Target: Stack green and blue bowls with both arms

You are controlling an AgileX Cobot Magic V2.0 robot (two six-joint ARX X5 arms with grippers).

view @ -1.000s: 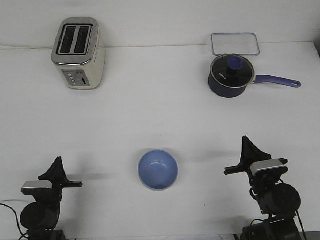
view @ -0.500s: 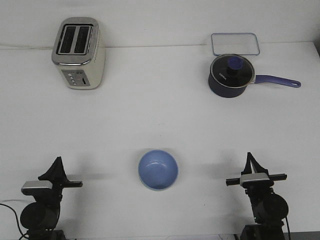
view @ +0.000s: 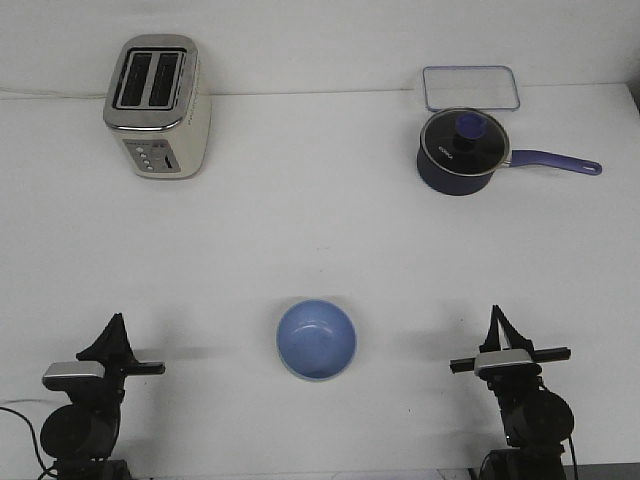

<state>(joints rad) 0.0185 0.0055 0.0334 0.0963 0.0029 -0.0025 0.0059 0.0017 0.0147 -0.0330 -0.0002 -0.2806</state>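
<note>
The light blue bowl sits upright on the white table, near the front middle. A thin pale edge shows along its lower left rim; no separate mint green bowl shows in this view. My left gripper is low at the front left, well apart from the bowl, fingers together and holding nothing. My right gripper is low at the front right, also apart from the bowl, fingers together and holding nothing.
A silver and cream toaster stands at the back left. A dark navy saucepan with a lid and a purple handle stands at the back right, with a clear rectangular lid behind it.
My right arm has drawn back and down towards the front edge, away from the bowl. The left arm and the bowl have not moved.
</note>
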